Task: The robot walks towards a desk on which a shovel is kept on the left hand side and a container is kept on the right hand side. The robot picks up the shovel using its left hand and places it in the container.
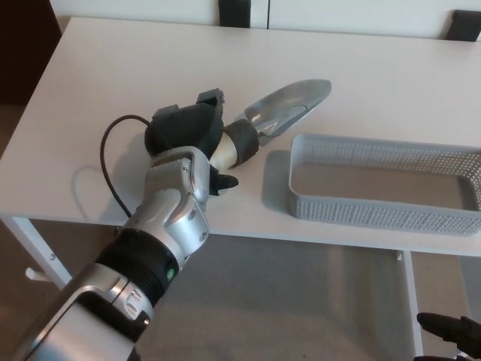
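Left hand grips shovel handle — blade (metal) juts beyond, beside container.

place: office or lab-type room, can't tell which
counter: plain white top, white metal legs, nothing else on it but a grey mesh container and a metal shovel
floor: beige-grey, looks like carpet
far edge: dark chair backs beyond the counter, white wall or panels behind
left side: dark brown furniture or door, unclear which
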You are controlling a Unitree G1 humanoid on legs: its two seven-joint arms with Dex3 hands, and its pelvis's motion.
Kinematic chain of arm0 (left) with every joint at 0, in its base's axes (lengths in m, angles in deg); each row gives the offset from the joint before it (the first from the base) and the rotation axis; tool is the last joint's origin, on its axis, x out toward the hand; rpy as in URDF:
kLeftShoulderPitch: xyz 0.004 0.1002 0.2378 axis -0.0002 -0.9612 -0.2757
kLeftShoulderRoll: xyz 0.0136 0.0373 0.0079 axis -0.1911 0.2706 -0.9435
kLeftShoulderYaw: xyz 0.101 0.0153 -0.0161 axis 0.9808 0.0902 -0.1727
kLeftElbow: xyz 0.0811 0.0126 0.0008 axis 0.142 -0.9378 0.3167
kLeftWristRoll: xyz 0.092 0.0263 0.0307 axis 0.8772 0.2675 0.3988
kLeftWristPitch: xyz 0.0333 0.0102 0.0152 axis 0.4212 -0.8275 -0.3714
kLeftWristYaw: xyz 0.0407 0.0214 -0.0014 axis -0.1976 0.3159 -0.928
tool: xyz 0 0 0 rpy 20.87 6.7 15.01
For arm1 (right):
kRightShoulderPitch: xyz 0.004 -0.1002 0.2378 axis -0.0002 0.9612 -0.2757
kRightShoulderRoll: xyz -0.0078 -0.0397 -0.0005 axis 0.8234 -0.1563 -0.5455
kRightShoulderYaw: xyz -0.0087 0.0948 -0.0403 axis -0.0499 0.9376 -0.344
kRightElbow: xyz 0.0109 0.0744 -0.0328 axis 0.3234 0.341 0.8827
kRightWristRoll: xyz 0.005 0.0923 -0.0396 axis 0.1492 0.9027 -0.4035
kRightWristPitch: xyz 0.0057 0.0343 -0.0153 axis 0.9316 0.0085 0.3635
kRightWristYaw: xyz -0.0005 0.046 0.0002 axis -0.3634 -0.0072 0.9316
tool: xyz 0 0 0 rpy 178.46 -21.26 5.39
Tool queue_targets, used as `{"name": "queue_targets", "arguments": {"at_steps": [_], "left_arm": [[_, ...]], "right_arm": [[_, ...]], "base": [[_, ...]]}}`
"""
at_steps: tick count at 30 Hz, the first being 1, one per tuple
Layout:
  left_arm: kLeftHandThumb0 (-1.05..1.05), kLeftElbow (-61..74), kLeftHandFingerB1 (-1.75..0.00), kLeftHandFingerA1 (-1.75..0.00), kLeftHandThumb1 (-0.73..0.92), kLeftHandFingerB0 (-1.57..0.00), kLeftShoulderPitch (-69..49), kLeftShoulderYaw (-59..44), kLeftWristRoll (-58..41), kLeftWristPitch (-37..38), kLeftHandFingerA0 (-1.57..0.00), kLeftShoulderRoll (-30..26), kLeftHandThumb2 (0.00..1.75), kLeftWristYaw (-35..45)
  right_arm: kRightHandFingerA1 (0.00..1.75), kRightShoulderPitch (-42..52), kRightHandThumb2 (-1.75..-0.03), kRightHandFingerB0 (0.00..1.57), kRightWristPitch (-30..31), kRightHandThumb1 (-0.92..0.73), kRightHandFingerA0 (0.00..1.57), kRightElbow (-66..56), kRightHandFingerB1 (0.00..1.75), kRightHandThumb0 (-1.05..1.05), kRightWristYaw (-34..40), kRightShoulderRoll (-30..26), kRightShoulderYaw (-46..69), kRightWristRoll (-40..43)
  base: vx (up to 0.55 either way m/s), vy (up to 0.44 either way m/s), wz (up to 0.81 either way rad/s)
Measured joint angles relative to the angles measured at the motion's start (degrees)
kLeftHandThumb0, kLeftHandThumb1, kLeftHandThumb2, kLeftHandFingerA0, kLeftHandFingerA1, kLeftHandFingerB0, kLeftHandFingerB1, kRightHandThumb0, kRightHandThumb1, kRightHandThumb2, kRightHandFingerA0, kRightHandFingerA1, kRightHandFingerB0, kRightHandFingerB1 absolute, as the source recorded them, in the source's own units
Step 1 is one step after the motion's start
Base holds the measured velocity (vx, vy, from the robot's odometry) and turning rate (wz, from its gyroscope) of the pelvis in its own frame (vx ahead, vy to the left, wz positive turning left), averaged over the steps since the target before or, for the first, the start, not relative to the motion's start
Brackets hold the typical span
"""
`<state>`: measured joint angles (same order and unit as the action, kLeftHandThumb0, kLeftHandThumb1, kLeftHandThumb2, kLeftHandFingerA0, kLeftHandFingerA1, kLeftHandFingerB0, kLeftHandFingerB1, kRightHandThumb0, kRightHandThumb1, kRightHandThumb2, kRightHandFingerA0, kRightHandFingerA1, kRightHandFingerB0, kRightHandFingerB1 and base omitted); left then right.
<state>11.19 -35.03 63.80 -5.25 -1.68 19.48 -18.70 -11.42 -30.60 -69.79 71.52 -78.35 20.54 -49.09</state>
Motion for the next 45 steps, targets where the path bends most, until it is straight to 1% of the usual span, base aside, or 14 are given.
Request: {"name": "queue_targets", "arguments": {"at_steps": [2,3,10,16,17,18,19,20,21,22,23,26,40,45], "left_arm": [[-0.32,-1.1,-0.49,-0.48,0.21,0.0,0.1,0.0,0.0,0.3,-0.02,0.5,0.82,0.0],[-0.57,-1.8,-0.23,-0.48,0.37,-0.03,0.1,0.0,-0.2,0.5,-0.25,0.7,0.72,0.0],[-0.63,-5.3,-0.27,-0.5,0.4,-0.06,0.1,-2.4,-2.0,1.8,-0.33,1.5,0.72,0.0],[-0.64,-8.2,-0.29,-0.52,0.43,-0.06,1.2,-3.3,-2.5,3.8,-0.39,1.4,0.74,-0.7],[-0.55,-8.5,-0.27,-0.5,0.52,-0.13,1.4,-3.3,-2.6,3.8,-0.63,1.4,0.56,-0.7],[-0.34,-9.4,-0.43,-0.76,0.38,0.0,1.8,-3.4,-2.7,4.3,-0.69,1.3,0.88,-0.8],[-0.45,-9.7,-0.27,-0.88,0.6,-0.17,1.8,-3.8,-2.9,4.8,-0.74,1.3,0.58,-1.0],[-0.33,-10.0,-0.28,-1.05,0.65,-0.19,1.9,-4.6,-3.2,5.4,-0.85,1.1,0.59,-1.2],[-0.21,-10.2,-0.49,-0.91,0.44,-0.14,1.9,-4.8,-3.3,5.7,-0.96,1.0,0.93,-1.3],[-0.21,-10.3,-0.49,-0.91,0.44,-0.14,2.0,-5.5,-3.6,6.2,-0.96,1.0,0.93,-1.3],[-0.27,-10.3,-0.39,-0.66,0.57,-0.49,2.4,-6.0,-4.0,6.7,-1.09,0.7,0.58,-0.9],[-0.32,-9.9,-0.53,-0.63,0.5,-0.94,2.9,-6.2,-4.3,7.7,-0.98,-0.1,0.56,0.1],[-0.29,-8.9,-0.47,-0.82,0.76,-0.57,3.1,-5.6,-5.1,10.6,-0.94,-2.4,0.62,3.6],[-0.28,-8.5,-0.5,-0.8,0.76,-0.67,2.4,-5.9,-5.7,12.3,-0.95,-3.0,0.63,3.6]], "right_arm": [[0.43,-0.1,-0.58,0.45,0.1,-0.6,0.63,-0.1,0.37,-0.32,0.0,0.0,0.0,0.0],[0.43,-0.2,-0.58,0.45,0.1,-0.6,0.63,-0.2,0.37,-0.32,0.0,-0.1,0.0,0.0],[0.53,-0.3,-0.75,0.39,0.1,-0.5,0.56,-0.3,0.47,-0.41,0.0,-0.1,0.0,0.0],[0.43,-0.4,-0.58,0.45,0.4,-0.59,0.64,-1.3,0.37,-0.33,0.0,-0.2,0.0,0.0],[0.43,-0.4,-0.58,0.45,0.4,-0.59,0.64,-1.4,0.37,-0.34,0.0,-0.2,0.0,0.0],[0.43,-0.4,-0.58,0.45,0.5,-0.6,0.63,-1.6,0.37,-0.34,0.0,-0.2,0.0,0.0],[0.43,-0.4,-0.57,0.45,0.5,-0.6,0.63,-1.8,0.37,-0.34,0.0,-0.2,0.0,0.0],[0.43,-0.4,-0.57,0.45,0.6,-0.6,0.64,-1.9,0.37,-0.34,0.0,-0.3,-0.1,0.0],[0.43,-0.4,-0.58,0.45,0.6,-0.6,0.64,-2.0,0.37,-0.34,0.0,-0.4,-0.1,0.0],[0.43,-0.4,-0.58,0.45,0.6,-0.6,0.64,-2.0,0.37,-0.34,0.0,-0.4,-0.1,0.0],[0.43,-0.4,-0.58,0.45,0.6,-0.59,0.64,-2.0,0.37,-0.35,0.0,-0.5,-0.1,0.0],[0.54,-0.6,-0.75,0.42,0.6,-0.5,0.59,-2.0,0.47,-0.42,0.0,-0.5,-0.1,-0.1],[0.43,-1.7,-0.58,0.46,0.7,-0.6,0.66,-2.0,0.37,-0.38,0.0,-1.9,-1.0,-0.7],[0.43,-1.8,-0.58,0.46,0.7,-0.6,0.66,-1.7,0.37,-0.39,0.0,-2.2,-1.2,-0.7]], "base": [[0.0,0.0,0.0],[0.0,0.0,0.0],[0.0,0.0,0.0],[0.0,0.0,0.0],[0.0,0.0,0.0],[0.0,0.0,0.0],[0.0,0.0,0.0],[0.0,0.0,0.0],[0.0,0.0,0.0],[0.0,0.0,0.0],[0.0,0.0,0.0],[0.0,0.0,0.0],[0.0,0.0,0.0],[0.0,0.0,0.0]]}}
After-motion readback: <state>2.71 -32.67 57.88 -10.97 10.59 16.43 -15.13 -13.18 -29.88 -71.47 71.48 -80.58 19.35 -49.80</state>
